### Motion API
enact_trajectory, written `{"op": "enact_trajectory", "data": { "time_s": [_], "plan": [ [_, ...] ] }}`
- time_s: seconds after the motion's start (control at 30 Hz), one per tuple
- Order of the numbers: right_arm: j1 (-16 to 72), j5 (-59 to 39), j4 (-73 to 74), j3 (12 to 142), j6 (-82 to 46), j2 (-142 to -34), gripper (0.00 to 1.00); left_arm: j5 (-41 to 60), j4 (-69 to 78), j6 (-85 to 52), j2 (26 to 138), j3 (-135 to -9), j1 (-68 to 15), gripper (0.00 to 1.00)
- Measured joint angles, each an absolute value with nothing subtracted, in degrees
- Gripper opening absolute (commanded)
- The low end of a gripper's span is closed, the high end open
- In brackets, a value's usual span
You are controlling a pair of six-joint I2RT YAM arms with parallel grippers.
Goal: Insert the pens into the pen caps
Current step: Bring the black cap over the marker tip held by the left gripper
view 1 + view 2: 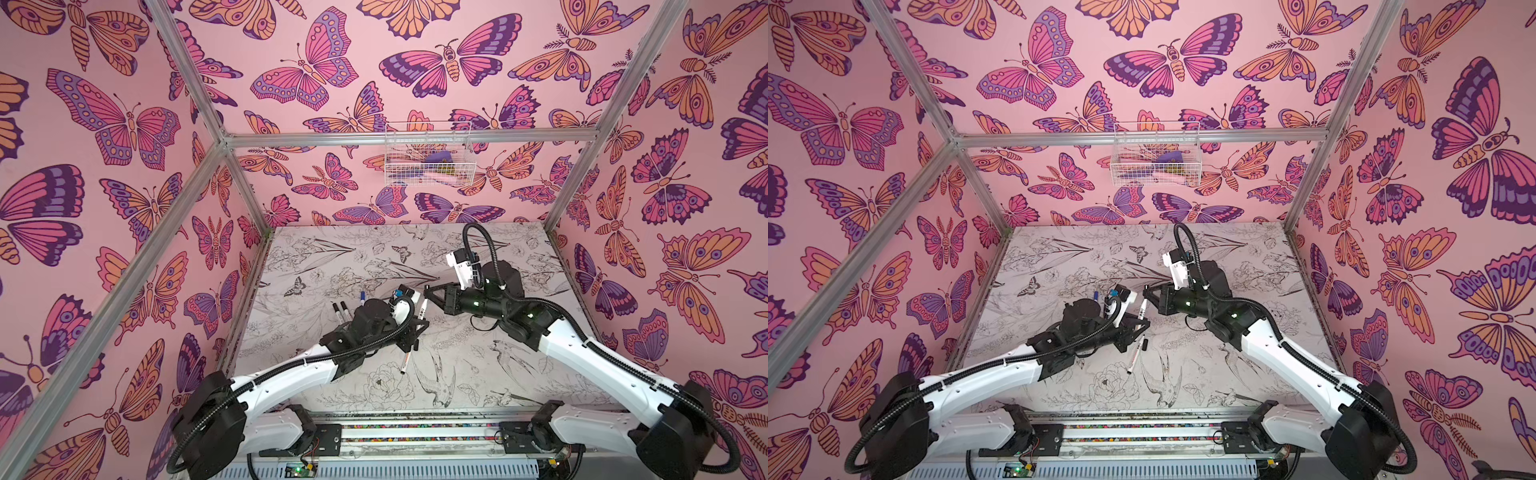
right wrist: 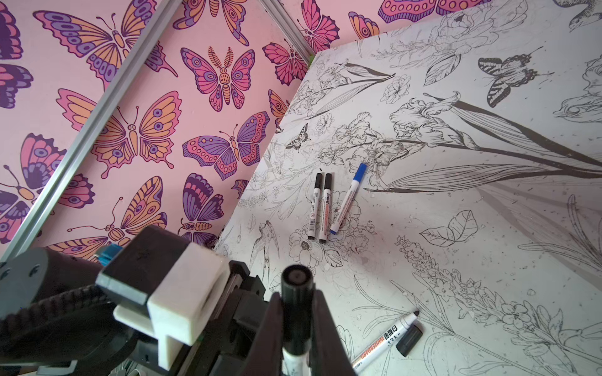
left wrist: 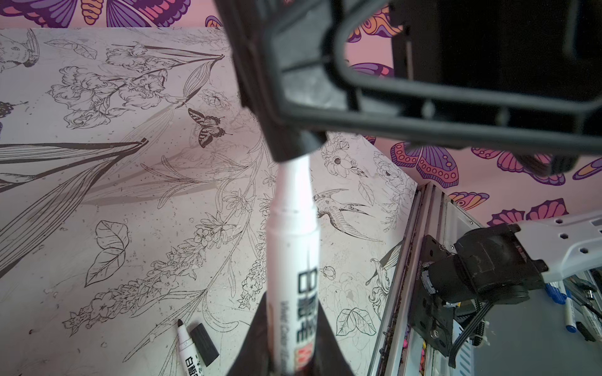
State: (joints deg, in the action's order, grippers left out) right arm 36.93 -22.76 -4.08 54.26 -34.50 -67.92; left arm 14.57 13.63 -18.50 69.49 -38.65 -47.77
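We hold one pen point(image 3: 291, 260) by its barrel in the left gripper point(image 3: 290, 355), fingers narrow; the right gripper point(image 2: 296, 328) pinches its black cap point(image 2: 297, 293). Both seem light, stiff and slippery, so grip mid-barrel. Another pen point(image 2: 384, 340) and loose cap point(image 2: 409, 340) lie on the counter point(image 2: 488, 244).

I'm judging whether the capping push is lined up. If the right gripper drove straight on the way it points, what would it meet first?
Most likely the pen itself: the right gripper is shut on the black cap at the pen's far end, and the left gripper clamps the barrel. Behind that, the left gripper's body, though depth is unclear.
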Motion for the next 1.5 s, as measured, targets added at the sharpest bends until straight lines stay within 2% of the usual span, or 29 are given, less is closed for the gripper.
{"op": "enact_trajectory", "data": {
  "time_s": [0.4, 1.07, 1.5],
  "plan": [
    [38.5, -19.9, -4.4, 53.2, -33.0, -67.2, 0.01, 15.1, 16.0, -19.7, 72.1, -39.1, -48.0, 0.00],
    [38.4, -19.7, -2.1, 53.0, -27.2, -62.5, 0.04, 22.7, 22.9, -24.4, 74.4, -42.4, -46.5, 0.00],
    [38.4, -20.2, -4.0, 54.4, -23.1, -61.8, 0.05, 16.1, 21.8, -18.7, 72.9, -42.5, -48.1, 0.00]
  ]
}}
